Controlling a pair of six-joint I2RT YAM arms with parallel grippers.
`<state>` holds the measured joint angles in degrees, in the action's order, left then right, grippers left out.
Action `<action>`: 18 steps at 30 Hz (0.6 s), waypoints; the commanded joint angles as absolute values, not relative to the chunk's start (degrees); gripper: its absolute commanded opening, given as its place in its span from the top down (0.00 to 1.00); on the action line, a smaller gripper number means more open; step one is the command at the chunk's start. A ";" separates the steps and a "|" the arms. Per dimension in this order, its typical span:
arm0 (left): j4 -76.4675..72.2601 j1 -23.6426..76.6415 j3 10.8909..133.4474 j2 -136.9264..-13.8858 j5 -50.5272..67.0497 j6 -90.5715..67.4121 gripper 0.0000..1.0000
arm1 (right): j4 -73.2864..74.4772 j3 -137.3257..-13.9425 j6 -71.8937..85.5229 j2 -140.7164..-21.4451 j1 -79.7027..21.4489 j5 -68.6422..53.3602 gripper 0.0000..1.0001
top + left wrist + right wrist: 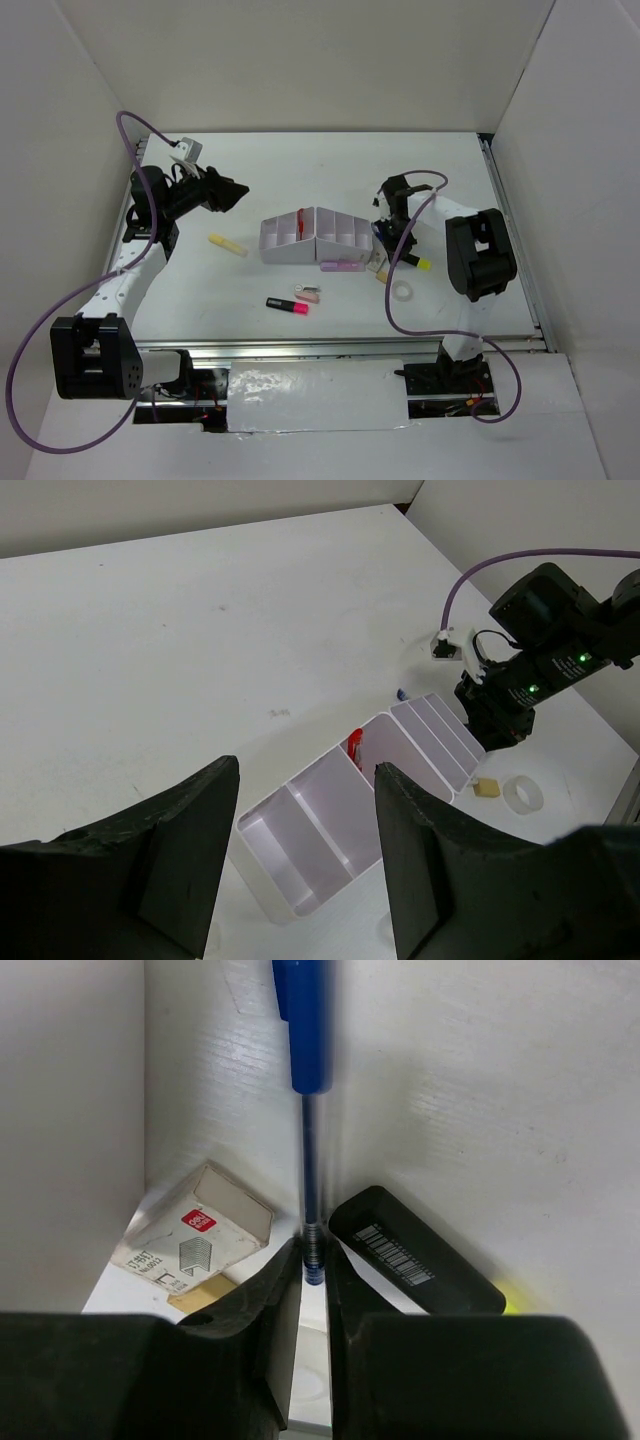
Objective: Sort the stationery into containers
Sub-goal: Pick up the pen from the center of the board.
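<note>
The white organiser (310, 238) stands mid-table, with a red item (299, 222) in one compartment. My right gripper (387, 232) is at its right end, shut on the tip of the blue pen (310, 1110), which stretches away from the fingers (275, 1280) beside the organiser wall (70, 1110). The black-yellow highlighter (415, 1252) and a staple box (190, 1235) lie close by. My left gripper (235, 193) is open and empty, up and left of the organiser (350, 810). The cream stick (227, 245), black-pink highlighter (288, 305), pink eraser (308, 294), purple marker (343, 266), tan eraser (381, 275) and tape ring (402, 292) lie on the table.
White walls close the table at the back and on both sides. A metal rail (340, 347) runs along the near edge. Purple cables loop from both arms. The tape ring (522, 794) and tan eraser (486, 788) also show in the left wrist view.
</note>
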<state>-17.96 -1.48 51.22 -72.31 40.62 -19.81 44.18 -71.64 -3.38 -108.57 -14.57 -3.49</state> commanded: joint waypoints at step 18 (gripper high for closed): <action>-21.00 -1.67 52.56 -71.37 44.72 -19.07 0.34 | 42.37 -74.09 -6.24 -93.18 -12.57 -10.01 1.00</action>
<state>-18.00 -1.48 51.22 -72.29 41.56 -18.31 44.45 -71.61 -4.82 -100.18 -12.58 -6.57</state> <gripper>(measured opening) 0.669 0.140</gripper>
